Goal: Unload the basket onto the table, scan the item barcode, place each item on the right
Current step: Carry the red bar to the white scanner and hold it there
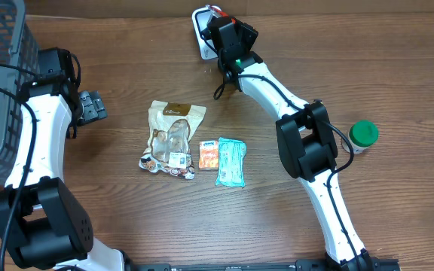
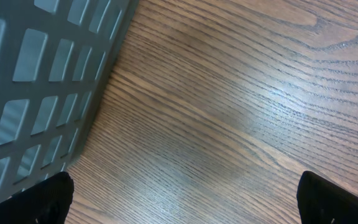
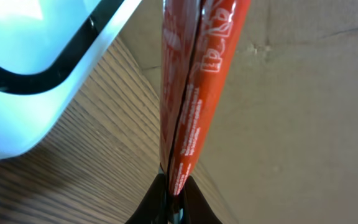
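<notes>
The right tool [image 3: 174, 186] is clenched on the lower edge of a red packet [image 3: 194, 93], which stands thin and almost edge-on in front of the wrist camera. Just to the left of this tool, very near the packet, is the white scanner [image 3: 36, 62] with its black line. In the overhead view the arm is stretched out to the far edge of the worktop [image 1: 126, 226], with the tool over that scanner. So the item is in the grip and at the scanner, and the step in hand seems to be presenting the barcode. The barcode itself cannot be seen in any view.

The left tool [image 1: 95, 107] is released, its jaws wide with nothing between them, and a grey basket [image 2: 30, 81] is just beside it on its left.

Several things could go wrong. The packet seems to show its edge to the scanner, so the code may not face the window and no reading will come. The grip is only on a narrow border of soft foil, so a quick twist of the wrist could let the packet slip or bend. The tool is also close to the scanner, so a small push could knock it
</notes>
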Available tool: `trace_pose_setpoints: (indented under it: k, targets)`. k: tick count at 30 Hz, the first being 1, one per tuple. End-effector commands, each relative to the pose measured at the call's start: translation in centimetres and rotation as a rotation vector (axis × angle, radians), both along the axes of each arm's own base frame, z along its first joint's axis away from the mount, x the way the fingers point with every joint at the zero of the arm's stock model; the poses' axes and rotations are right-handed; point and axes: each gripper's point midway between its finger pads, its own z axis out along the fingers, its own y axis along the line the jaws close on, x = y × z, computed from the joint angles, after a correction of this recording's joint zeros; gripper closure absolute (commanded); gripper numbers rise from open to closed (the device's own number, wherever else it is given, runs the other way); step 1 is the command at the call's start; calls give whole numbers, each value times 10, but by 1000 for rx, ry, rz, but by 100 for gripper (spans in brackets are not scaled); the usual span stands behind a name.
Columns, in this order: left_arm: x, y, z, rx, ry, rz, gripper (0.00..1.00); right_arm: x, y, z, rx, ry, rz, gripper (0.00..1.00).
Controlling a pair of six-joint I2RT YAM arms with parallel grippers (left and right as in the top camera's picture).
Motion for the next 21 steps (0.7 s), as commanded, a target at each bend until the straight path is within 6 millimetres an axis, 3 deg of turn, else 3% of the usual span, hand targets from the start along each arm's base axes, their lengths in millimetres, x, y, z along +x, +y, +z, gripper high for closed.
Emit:
trace_pose_setpoints:
  k: [1,21]
  targets:
    - [4,0,11,17,-28,-7,0,1,-2,5,-69,-7,-2,93]
    - [4,0,11,17,-28,-7,0,-5,12,3,-146,11,34,92]
